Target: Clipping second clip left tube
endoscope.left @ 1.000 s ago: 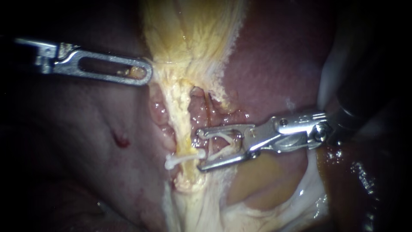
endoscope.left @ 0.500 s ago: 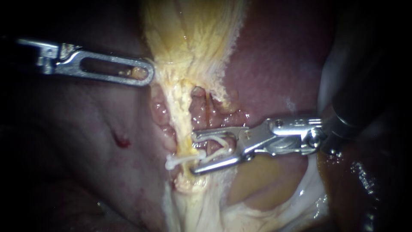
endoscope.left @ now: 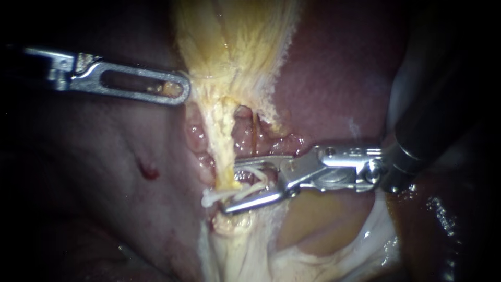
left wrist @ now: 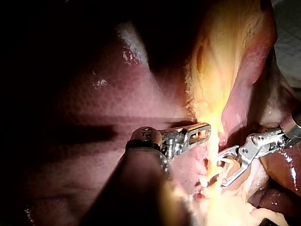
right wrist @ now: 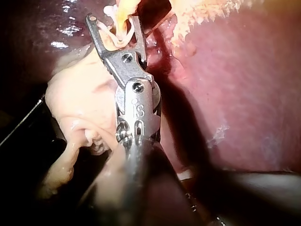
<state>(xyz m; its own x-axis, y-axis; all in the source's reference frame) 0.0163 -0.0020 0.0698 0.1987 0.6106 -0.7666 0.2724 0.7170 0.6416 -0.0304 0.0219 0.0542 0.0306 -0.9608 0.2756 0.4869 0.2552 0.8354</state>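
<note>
The left tube (endoscope.left: 222, 138), a pale yellow strand, runs down from the gallbladder (endoscope.left: 235, 42). A white clip (endoscope.left: 209, 198) sits across its lower part, one end sticking out to the left. My right instrument (endoscope.left: 229, 188) reaches in from the right, jaws standing apart with a white clip (endoscope.left: 258, 180) held between them. Both jaw tips straddle the tube just at the seated clip. In the right wrist view the same jaws (right wrist: 113, 21) frame the tube. My left instrument (endoscope.left: 180, 89) is shut on the gallbladder's edge, up and left of the tube, and also shows in the left wrist view (left wrist: 202, 132).
Dark red liver (endoscope.left: 334, 78) lies behind and to the right. Pink lumpy tissue (endoscope.left: 245, 133) fills the gap to the right of the tube. Pale fatty tissue (endoscope.left: 313, 219) lies below the right instrument. A small red spot (endoscope.left: 147, 171) marks the surface at left.
My right instrument has slid left, so its jaw tips now reach the tube, over the seated clip. The left instrument has edged slightly right, still holding.
</note>
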